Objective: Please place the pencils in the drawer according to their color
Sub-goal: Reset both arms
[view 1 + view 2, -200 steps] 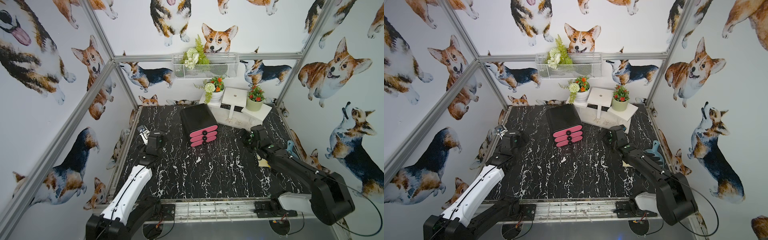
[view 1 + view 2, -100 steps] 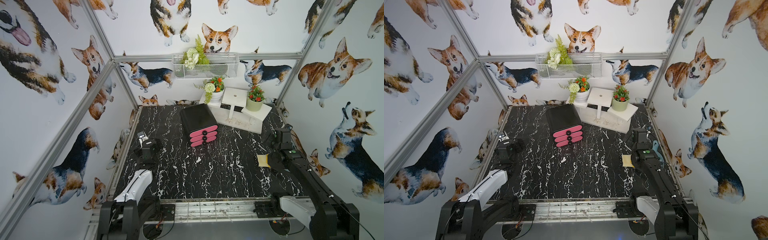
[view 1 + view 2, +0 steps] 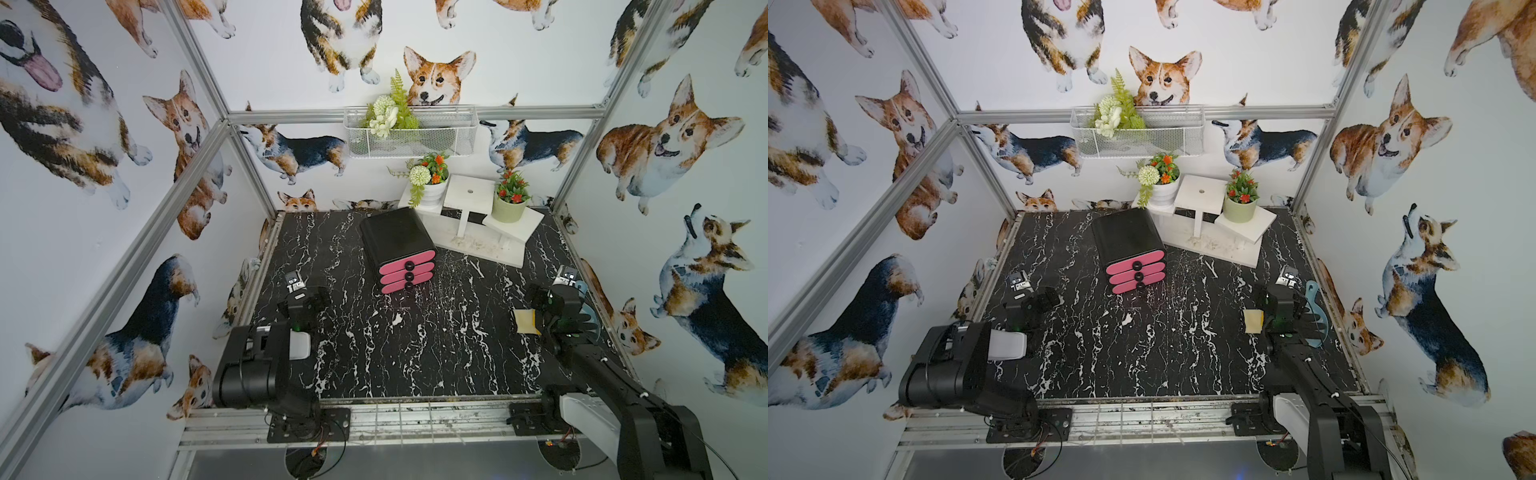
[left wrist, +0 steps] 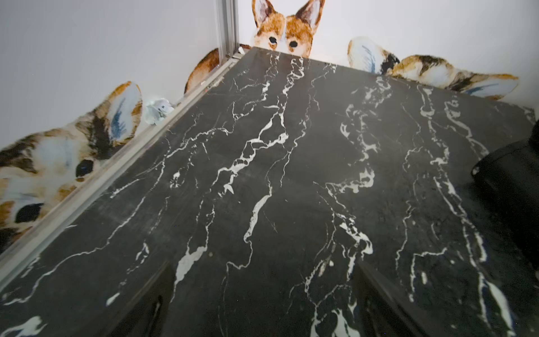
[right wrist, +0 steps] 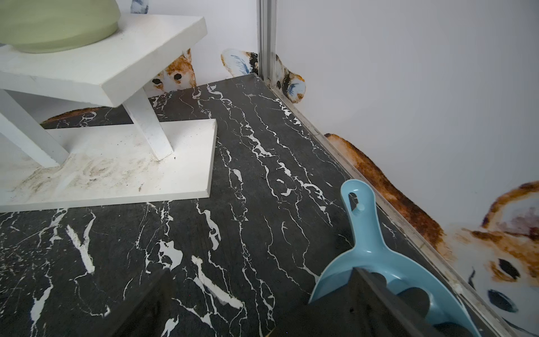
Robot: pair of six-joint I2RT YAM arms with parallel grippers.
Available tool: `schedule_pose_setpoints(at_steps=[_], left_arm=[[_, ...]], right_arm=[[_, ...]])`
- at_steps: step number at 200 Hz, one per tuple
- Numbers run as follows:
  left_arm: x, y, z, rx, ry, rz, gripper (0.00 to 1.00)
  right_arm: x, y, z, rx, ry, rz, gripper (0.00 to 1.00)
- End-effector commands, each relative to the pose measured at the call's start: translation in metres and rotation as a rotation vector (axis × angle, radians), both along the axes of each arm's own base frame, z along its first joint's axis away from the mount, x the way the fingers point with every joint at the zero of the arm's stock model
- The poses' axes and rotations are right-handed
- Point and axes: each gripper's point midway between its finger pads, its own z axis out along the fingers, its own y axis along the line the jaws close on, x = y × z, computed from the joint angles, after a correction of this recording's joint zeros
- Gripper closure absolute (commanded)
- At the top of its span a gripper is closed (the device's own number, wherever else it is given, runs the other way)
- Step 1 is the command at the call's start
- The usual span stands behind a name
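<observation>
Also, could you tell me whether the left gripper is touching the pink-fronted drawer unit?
Apart. In both top views a stretch of bare table separates the left gripper from the drawer unit.

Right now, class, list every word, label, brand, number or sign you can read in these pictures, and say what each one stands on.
No readable text in any view.
drawer unit: pink fronts with black knobs, no lettering.
blue scoop: no marking visible.
pale plate on the left arm: dark marks, too small to read.
pale plate on the right arm: dark marks, too small to read.
</observation>
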Motion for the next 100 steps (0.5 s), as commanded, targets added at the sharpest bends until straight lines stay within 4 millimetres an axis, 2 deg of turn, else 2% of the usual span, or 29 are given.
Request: schedule_pose_setpoints(at_steps=[1, 11, 25, 31, 55, 80, 88, 100], left_arm=[[0.024, -0.011, 0.029, -0.008, -0.099, -0.095, 0.00], [0.033, -0.014, 0.028, -0.009, -0.071, -0.120, 0.00], [0.032, -0.015, 0.027, 0.003, -0.068, -0.120, 0.00], [0.032, -0.015, 0.026, -0.004, -0.059, -0.119, 0.00], [0.031, -0.016, 0.026, 0.002, -0.057, -0.119, 0.00], [0.032, -0.017, 0.026, 0.008, -0.061, -0.120, 0.00], [0.032, -0.017, 0.026, 0.010, -0.058, -0.121, 0.00], [0.033, -0.019, 0.026, 0.017, -0.055, -0.123, 0.00]], right_arm=[[0.017, 0.011, 0.022, 0.012, -0.143, 0.076, 0.00], [0.019, 0.015, 0.018, 0.014, -0.143, 0.108, 0.00], [0.023, 0.019, 0.015, 0.013, -0.151, 0.142, 0.00], [0.024, 0.019, 0.004, 0.015, -0.128, 0.153, 0.00], [0.032, 0.025, -0.003, 0.005, -0.136, 0.203, 0.00], [0.045, 0.041, -0.027, 0.010, -0.097, 0.311, 0.00], [0.052, 0.045, -0.026, 0.010, -0.119, 0.337, 0.00], [0.056, 0.044, -0.033, 0.024, -0.010, 0.332, 0.00]])
